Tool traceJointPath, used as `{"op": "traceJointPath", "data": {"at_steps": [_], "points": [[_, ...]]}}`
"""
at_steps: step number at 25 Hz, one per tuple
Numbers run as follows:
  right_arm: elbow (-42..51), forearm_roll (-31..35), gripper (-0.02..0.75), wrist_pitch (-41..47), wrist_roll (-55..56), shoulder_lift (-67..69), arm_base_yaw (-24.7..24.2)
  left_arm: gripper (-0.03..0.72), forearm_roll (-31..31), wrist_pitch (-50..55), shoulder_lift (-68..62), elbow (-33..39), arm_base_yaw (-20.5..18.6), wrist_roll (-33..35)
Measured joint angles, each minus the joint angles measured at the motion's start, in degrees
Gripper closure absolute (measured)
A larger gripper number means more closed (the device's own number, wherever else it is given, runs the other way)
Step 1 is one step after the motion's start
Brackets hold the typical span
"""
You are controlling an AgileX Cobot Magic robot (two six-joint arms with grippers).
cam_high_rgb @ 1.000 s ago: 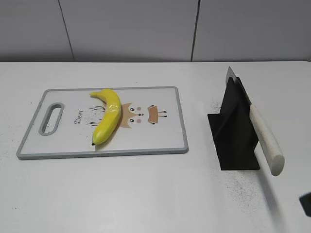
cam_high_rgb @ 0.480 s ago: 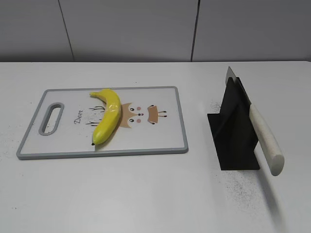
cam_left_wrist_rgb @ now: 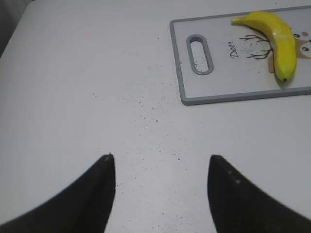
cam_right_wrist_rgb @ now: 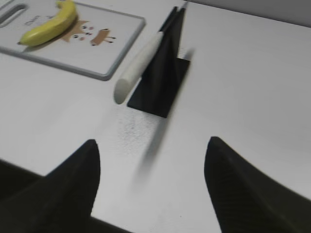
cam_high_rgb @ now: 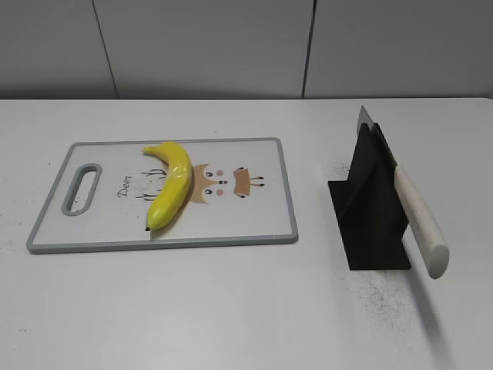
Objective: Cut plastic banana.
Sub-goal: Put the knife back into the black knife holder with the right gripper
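Exterior view, near to far: bare white table (cam_high_rgb: 231, 308) in front, speckled with dark crumbs; then the grey-rimmed board (cam_high_rgb: 46, 240) at left with the banana (cam_high_rgb: 171, 185) lying flat on it, curved, stem end toward the far edge, dark tip toward the near edge, partly over the printed deer drawing. Right of the board, well apart, a black stand (cam_high_rgb: 373, 208) holding a knife (cam_high_rgb: 420, 220), blade slotted in the stand, cream handle slanting out and down toward the near right. Beyond that, grey wall panels. No arm or claw anywhere in this view.

Left wrist view adds what the exterior lacks: left gripper (cam_left_wrist_rgb: 160, 167) low in frame, two dark fingers spread wide, nothing between them, hovering over bare speckled table. Farther off, the board's handle slot and the banana at upper right.

Right wrist view likewise: right gripper (cam_right_wrist_rgb: 150, 155) spread open and empty above the table, picture somewhat blurred. Ahead of it the stand and knife, handle end nearest; board and banana beyond at upper left.

Against one second ago: dark shape at the exterior view's lower right corner gone. Banana, board, stand and knife unmoved.
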State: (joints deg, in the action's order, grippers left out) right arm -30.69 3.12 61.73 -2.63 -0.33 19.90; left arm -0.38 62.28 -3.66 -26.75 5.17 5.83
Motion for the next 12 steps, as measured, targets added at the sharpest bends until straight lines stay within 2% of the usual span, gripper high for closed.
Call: {"op": "traceJointPath", "data": {"at_steps": [6,8,12], "points": [[0.00,0.31,0.227,-0.52,0.00,0.00,-17.35,0.126,0.00,0.06,0.00,0.00,0.00,-0.05],[0.00,0.31,0.227,-0.62,0.00,0.00,-19.77,0.126,0.00,0.06,0.00,0.05,0.00,-0.05],[0.00,0.33,0.227,-0.63,0.00,0.00,-20.32,0.127,0.01,0.06,0.00,0.05,0.00,-0.06]]}}
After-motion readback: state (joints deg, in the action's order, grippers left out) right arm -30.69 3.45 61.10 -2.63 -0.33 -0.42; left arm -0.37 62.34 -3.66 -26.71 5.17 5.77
